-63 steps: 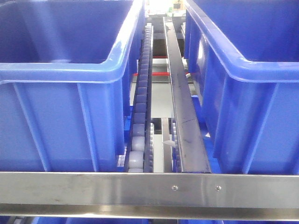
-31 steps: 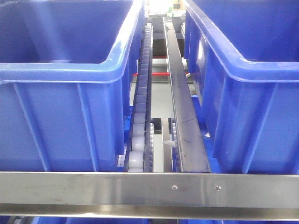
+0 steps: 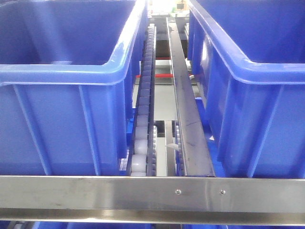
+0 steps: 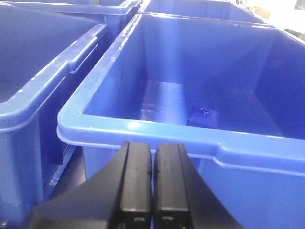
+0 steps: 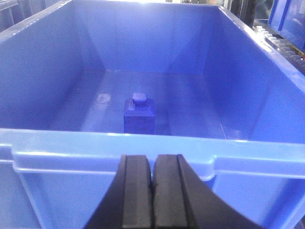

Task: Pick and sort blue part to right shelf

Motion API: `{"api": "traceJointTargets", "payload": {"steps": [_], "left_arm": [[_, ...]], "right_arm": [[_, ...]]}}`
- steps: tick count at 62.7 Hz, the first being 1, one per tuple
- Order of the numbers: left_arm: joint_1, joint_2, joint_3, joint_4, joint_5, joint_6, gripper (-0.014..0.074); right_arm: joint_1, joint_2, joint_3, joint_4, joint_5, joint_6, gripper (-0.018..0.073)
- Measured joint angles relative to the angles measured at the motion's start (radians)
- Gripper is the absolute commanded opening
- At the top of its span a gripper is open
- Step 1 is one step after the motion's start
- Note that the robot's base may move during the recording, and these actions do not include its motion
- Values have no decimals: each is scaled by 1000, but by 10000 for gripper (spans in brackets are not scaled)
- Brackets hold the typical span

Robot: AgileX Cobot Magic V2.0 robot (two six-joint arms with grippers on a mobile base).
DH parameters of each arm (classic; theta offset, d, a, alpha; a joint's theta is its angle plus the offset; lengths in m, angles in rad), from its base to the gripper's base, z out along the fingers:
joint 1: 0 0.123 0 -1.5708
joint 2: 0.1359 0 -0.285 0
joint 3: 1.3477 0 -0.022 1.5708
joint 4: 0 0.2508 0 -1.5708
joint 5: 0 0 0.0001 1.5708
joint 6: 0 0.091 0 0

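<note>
In your front view, the left bin (image 3: 62,95) fills the left side, then a roller rail (image 3: 143,109) and a dark steel bar (image 3: 188,129) run away from you between the bins, and the right bin (image 3: 257,95) fills the right side; all of them sit on the right shelf (image 3: 152,193), whose riveted steel front bar crosses the bottom of the picture. Neither claw shows in that view. On your left wrist camera, the left claw (image 4: 152,162) sits just outside the near rim of a bin (image 4: 143,131), its two black fingers pressed together with nothing between them. Beyond it, a blue part (image 4: 204,117) rests on the floor of that bin, ahead of the claw and slightly to its right, well apart from it, partly hidden by the rim. On your right wrist camera, the right claw (image 5: 152,176) is likewise closed on nothing, just outside the near wall of a bin (image 5: 152,148). A blue part (image 5: 139,114) stands upright on that bin's floor, knob up, ahead of the claw and a touch left of its centre, clear of every wall.
</note>
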Motion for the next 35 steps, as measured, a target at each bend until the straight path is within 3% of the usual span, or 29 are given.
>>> {"api": "traceJointTargets", "payload": {"steps": [35], "left_arm": [[0, 0, 0, 0, 0, 0, 124]], "right_arm": [[0, 0, 0, 0, -2, 0, 35]]}}
